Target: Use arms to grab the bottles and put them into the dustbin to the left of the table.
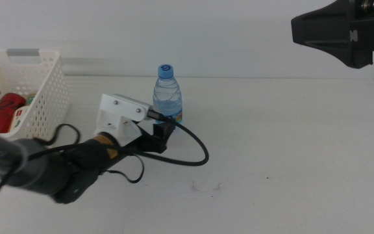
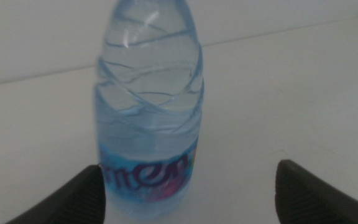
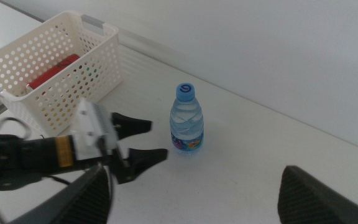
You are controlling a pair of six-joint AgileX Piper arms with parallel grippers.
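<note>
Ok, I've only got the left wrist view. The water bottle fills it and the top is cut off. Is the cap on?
Observer: Yes, the water bottle stands upright with its blue cap on.
Operator: Is it between my jaws yet?
Observer: Not yet. The right wrist view shows the open left pincer just short of it.
Operator: Where's the dustbin?
Observer: The dustbin sits at the left end of the table, with a red can inside.
Operator: And the other arm?
Observer: The right pincer hangs open, high over the table's right side.
</note>
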